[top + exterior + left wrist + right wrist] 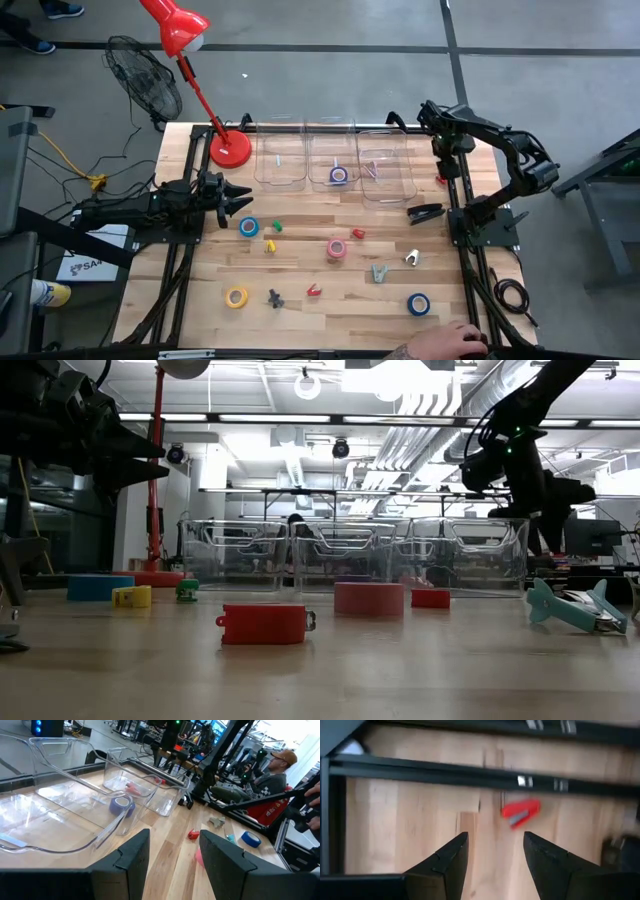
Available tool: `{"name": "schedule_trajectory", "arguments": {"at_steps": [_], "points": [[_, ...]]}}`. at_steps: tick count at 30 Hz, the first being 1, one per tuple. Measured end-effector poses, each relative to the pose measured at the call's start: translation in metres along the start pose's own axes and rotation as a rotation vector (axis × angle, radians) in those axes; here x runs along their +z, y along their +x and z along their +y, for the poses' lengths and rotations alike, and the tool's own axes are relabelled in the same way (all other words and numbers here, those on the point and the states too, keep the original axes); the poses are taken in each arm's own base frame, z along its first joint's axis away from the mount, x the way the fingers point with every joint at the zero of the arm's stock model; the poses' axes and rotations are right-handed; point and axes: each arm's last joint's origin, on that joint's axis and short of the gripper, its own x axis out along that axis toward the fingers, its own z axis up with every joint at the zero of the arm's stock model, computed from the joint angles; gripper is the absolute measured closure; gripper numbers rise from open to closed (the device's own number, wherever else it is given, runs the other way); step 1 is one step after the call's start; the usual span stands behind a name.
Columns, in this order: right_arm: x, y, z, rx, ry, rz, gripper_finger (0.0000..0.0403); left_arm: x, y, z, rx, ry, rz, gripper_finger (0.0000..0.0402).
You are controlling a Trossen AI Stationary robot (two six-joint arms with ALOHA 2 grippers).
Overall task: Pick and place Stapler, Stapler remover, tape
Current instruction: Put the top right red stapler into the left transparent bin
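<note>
Wooden table (310, 310) holds four loose tape rolls (337, 249).

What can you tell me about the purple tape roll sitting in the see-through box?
The purple tape roll is a small ring with an open middle, lying flat on the floor of the middle clear bin. In the left wrist view it looks bluish purple with a pale inner core. Nothing else touches it; neither gripper is near it.

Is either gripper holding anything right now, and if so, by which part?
Nothing is held. The left gripper and right gripper both stand open and empty above the table.
</note>
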Motion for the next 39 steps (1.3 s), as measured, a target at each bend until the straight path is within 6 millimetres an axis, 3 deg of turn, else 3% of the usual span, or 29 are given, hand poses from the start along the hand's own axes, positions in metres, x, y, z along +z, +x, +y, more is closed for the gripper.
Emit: {"name": "schedule_trajectory", "arguments": {"at_steps": [5, 14, 39], "points": [[-0.003, 0.0, -0.001, -0.054, 0.135, 0.084, 0.0222, 0.0, 0.0, 0.0, 0.0, 0.0, 0.0, 0.0231], [0.005, 0.0, -0.003, 0.01, 0.117, -0.107, 0.0221, 0.0, 0.0, 0.0, 0.0, 0.0, 0.0, 0.0231], [0.009, -0.001, -0.006, 0.012, 0.042, -0.212, 0.0219, 0.0, 0.0, 0.0, 0.0, 0.0, 0.0, 0.0231]]}}
